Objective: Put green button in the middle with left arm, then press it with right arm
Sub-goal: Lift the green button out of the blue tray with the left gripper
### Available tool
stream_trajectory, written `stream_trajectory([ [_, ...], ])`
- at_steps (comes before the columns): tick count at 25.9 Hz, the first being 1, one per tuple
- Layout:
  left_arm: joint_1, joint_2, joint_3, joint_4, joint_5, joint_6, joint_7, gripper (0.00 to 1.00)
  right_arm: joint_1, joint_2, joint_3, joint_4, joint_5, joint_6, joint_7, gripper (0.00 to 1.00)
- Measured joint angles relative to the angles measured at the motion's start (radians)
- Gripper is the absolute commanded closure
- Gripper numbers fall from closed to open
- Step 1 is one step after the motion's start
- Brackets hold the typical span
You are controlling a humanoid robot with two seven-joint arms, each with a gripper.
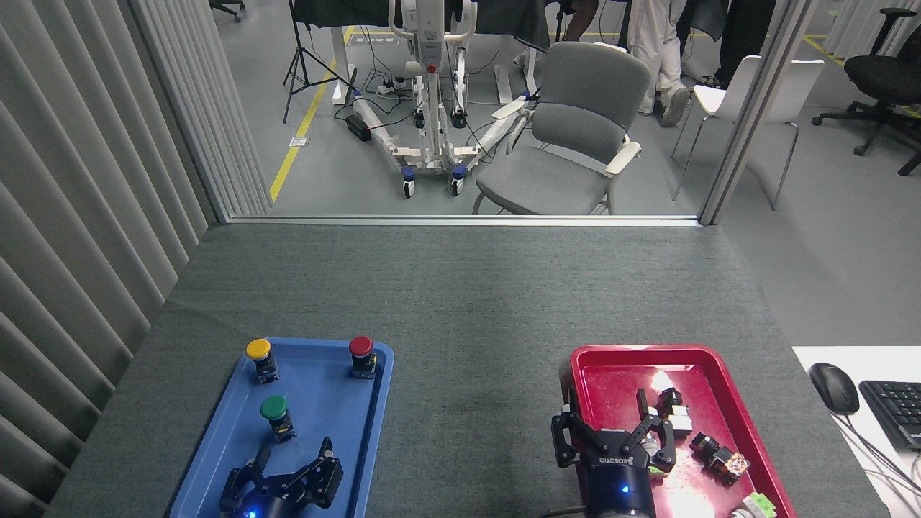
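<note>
Blue tray [216, 446] holding a yellow button, a green button and a red button [361, 352]; red tray [626, 354] with small parts; beyond the table, a grey chair [568, 137]; at right, mouse [833, 387] and keyboard [896, 411].

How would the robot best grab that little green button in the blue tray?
Probably by the dark blocky base under the green button, not the rounded glossy cap. It stands upright, so the open left gripper, just nearer the robot, could come from above or that near side.

White lettering on right gripper [611, 440] body, lower right of frame: reads "ROBOTIQ", appearing upside down. Yellowish floor marking at top centre, too small to read. No other legible text.
</note>
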Motion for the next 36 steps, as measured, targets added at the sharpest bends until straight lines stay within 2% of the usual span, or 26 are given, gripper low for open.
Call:
stream_trajectory([
  [9,-0.096,0.001,0.001,0.102,-0.007,0.02,0.005,0.04,-0.002,0.001,0.0,0.001,0.0,0.0,0.0,0.0],
  [15,-0.18,0.003,0.001,0.232,0.003,0.037,0.015,0.04,-0.002,0.002,0.0,0.001,0.0,0.0,-0.001,0.0],
  [18,-0.196,0.003,0.001,0.26,0.006,0.04,0.017,0.06,-0.002,0.002,0.0,0.001,0.0,0.001,-0.002,0.0],
  [19,-0.2,0.003,0.002,0.264,0.006,0.041,0.017,0.12,-0.002,0.002,0.0,0.001,0.0,0.001,-0.002,0.0],
  [21,-0.203,0.003,0.001,0.27,0.006,0.042,0.017,0.45,-0.001,0.002,0.0,0.001,0.0,0.001,-0.001,0.0],
  [22,-0.204,0.003,0.001,0.271,0.005,0.042,0.018,0.57,-0.001,0.002,0.0,0.001,0.0,0.001,-0.001,0.01],
  [23,-0.205,0.003,0.001,0.272,0.004,0.042,0.018,0.62,-0.001,0.002,0.0,0.001,0.0,0.001,0.0,0.01],
  [26,-0.205,0.004,0.001,0.27,0.001,0.042,0.019,0.71,-0.002,0.002,0.0,0.001,0.0,0.001,0.0,0.0],
  [30,-0.202,0.005,0.001,0.267,-0.001,0.037,0.019,0.88,-0.002,0.002,0.0,0.001,0.0,0.001,0.001,0.01],
  [36,-0.159,0.016,-0.001,0.203,-0.003,0.019,0.017,0.87,-0.003,0.002,0.0,0.001,0.001,0.0,0.002,0.01],
])
